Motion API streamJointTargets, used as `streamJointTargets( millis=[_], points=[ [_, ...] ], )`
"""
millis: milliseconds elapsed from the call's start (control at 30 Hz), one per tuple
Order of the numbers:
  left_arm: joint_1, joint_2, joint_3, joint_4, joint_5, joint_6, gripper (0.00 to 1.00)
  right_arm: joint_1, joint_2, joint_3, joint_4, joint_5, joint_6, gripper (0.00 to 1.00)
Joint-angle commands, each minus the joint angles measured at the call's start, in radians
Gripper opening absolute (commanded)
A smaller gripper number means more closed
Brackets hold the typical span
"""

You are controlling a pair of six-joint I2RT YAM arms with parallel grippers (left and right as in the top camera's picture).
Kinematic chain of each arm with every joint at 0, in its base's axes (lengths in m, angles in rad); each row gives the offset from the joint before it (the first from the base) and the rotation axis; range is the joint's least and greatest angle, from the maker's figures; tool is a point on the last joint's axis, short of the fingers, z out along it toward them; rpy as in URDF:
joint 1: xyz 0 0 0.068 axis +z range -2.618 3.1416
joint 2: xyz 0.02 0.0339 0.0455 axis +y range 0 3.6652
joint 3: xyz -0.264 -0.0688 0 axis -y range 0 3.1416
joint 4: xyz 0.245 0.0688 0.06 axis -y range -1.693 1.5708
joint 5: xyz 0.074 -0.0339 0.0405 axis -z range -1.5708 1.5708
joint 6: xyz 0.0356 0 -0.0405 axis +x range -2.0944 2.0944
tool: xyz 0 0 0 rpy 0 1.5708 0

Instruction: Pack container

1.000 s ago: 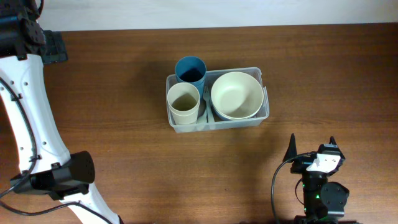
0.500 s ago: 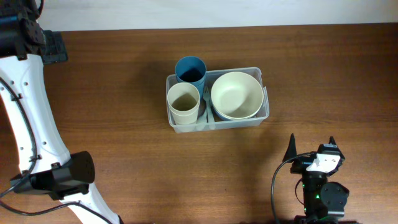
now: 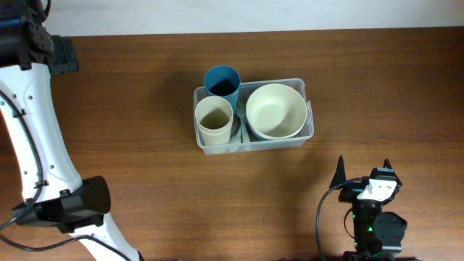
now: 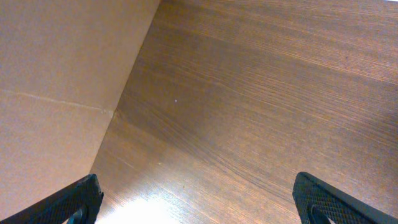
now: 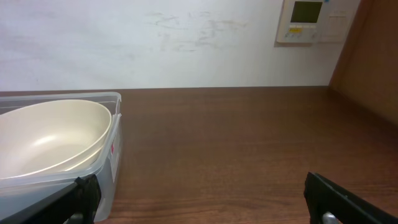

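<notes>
Container (image 3: 255,146) holding cream bowl (image 3: 275,111), cream cup (image 3: 214,119), blue cup (image 3: 222,81) at corner

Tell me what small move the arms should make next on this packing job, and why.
Probably none beyond a check: the cream cup, blue cup and cream bowl all appear to sit inside the container, and the left gripper and right gripper are open, empty and away from it. I would leave both arms parked; the packing looks done.

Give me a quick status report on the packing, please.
Open and empty: left tool, right tool. In the container: cream bowl, cream cup, blue cup. Nothing in the way.
</notes>
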State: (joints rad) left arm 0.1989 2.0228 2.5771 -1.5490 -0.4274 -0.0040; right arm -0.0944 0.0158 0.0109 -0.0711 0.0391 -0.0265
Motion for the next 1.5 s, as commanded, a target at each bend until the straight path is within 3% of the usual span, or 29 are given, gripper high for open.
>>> streamJointTargets(
  millis=[0, 100, 633, 733, 833, 967, 1233, 1467],
  points=[
    [0.007, -0.007, 0.016, -0.007, 0.01, -0.003, 1.0, 0.009, -0.003, -0.005, -0.008, -0.005, 0.0, 0.99],
    [0.007, -0.075, 0.002, -0.041, 0.15, -0.003, 1.0, 0.009, -0.003, -0.005, -0.008, -0.005, 0.001, 0.99],
    [0.006, -0.674, -0.026, -0.042, 0.168, -0.003, 1.0, 0.009, -0.003, -0.005, -0.008, -0.005, 0.001, 0.99],
    [0.006, -0.748, -0.026, -0.035, 0.277, -0.012, 1.0, 0.009, -0.003, -0.005, -0.008, -0.005, 0.001, 0.99],
    [0.006, -0.81, -0.09, 0.069, 0.378, -0.108, 1.0, 0.009, -0.003, -0.005, -0.008, -0.005, 0.0, 0.99],
    [0.004, -0.904, -0.416, 0.312, 0.403, -0.119, 1.0, 0.009, -0.003, -0.005, -0.008, -0.005, 0.0, 0.99],
    [-0.07, -1.207, -1.36, 1.082, 0.449, -0.119, 1.0, 0.009, -0.003, -0.005, -0.008, -0.005, 0.0, 0.99],
    [-0.122, -1.388, -1.942, 1.617, 0.447, -0.119, 1.0, 0.009, -0.003, -0.005, -0.008, -0.005, 0.001, 0.99]
  ],
)
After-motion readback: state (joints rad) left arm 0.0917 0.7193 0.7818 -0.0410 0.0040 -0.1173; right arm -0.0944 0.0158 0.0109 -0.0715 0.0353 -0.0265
